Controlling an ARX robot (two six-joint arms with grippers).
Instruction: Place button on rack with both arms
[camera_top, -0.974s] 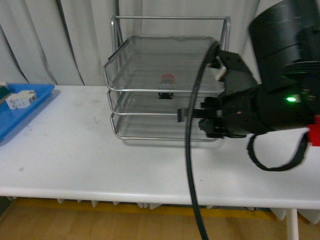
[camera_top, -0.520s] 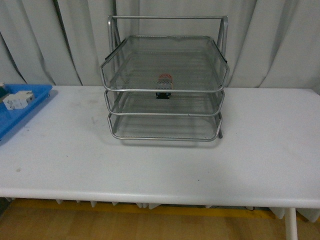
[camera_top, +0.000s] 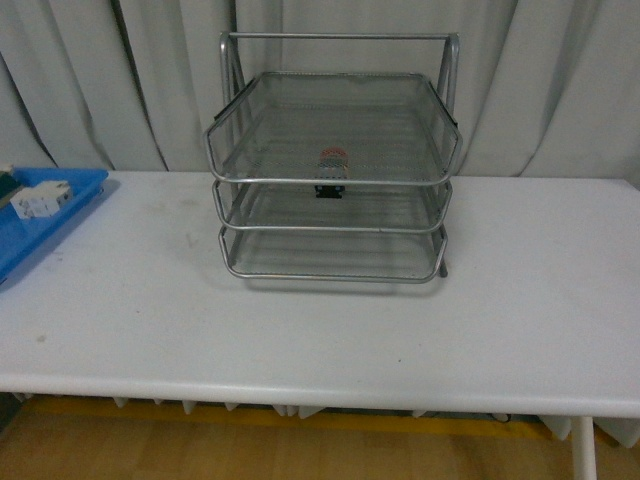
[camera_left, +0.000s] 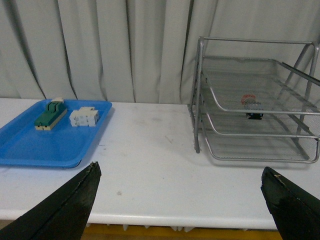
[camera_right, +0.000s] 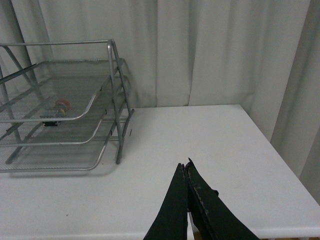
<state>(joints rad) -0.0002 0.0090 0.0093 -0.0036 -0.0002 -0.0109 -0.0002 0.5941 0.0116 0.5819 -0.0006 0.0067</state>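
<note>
From my front camera I see the wire-mesh rack (camera_top: 333, 160) standing on the white table (camera_top: 320, 320), toward the far side and close to the grey curtain (camera_top: 560, 80). The button (camera_top: 334, 170) sits in the rack's middle tray, near that tray's front edge and about midway across; its red cap shows through the mesh with the black body below. Whether it stands quite upright I cannot tell through the wire. Neither arm shows in the front view.

At the far left of the table lies a blue plastic tray (camera_top: 40, 225), well apart from the rack. In the left wrist view that tray holds a green-and-cream block (camera_left: 50, 114) and, just beside it, a white blocky part (camera_left: 83, 117).

The left gripper (camera_left: 182, 200) has its jaws spread wide, with only the two dark fingertips (camera_left: 75, 200) showing at the lower corners of its own camera's picture, and nothing between them. It hangs over the near edge of the table, facing the rack and the blue tray.

The right gripper (camera_right: 186, 172) has its two fingers pressed together with nothing held. It sits over the near right part of the table, with the rack off to its left and clear of it.
</note>
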